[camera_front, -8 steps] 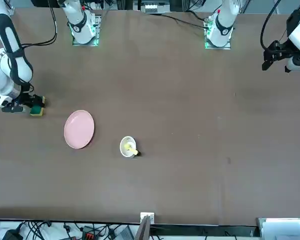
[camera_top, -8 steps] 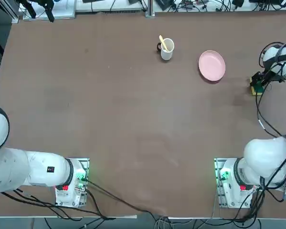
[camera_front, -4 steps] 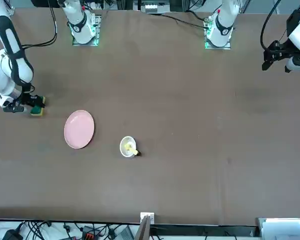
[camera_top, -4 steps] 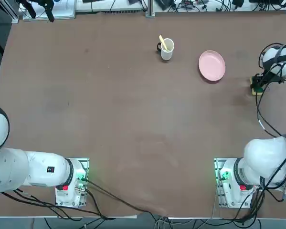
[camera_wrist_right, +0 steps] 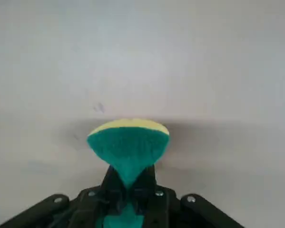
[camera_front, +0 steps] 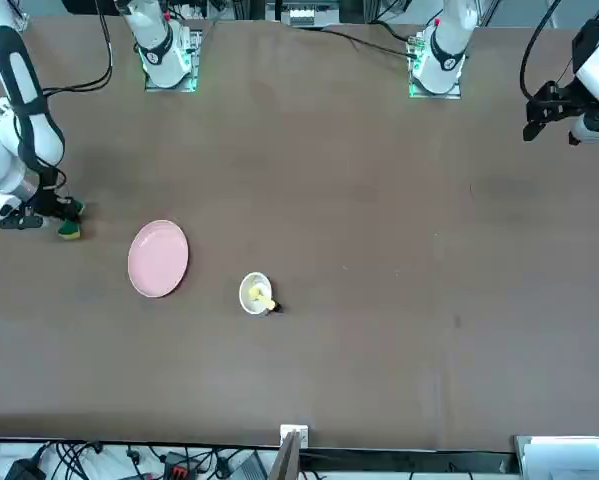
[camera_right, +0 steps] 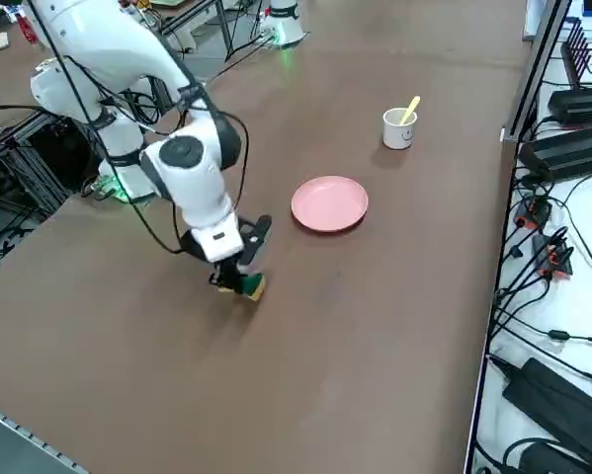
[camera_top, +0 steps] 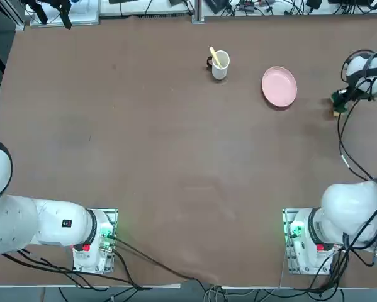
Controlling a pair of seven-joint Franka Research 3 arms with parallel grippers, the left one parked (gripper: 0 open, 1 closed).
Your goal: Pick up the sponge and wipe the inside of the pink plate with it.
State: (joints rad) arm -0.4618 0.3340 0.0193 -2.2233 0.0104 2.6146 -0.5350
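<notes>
1 pink plate (camera_top: 279, 87) beside 1 mug (camera_top: 220, 65)

From my station I count one pink plate (camera_top: 279, 87), one white mug (camera_top: 219, 65) and one yellow utensil (camera_top: 214, 55) on the table (camera_top: 175, 163). One sponge (camera_wrist_right: 129, 149) as well, green and yellow, in one right gripper (camera_wrist_right: 129, 192) with two fingers (camera_wrist_right: 144, 190). Tally by kind: plates, one; mugs, one; utensils, one; sponges, one.
</notes>
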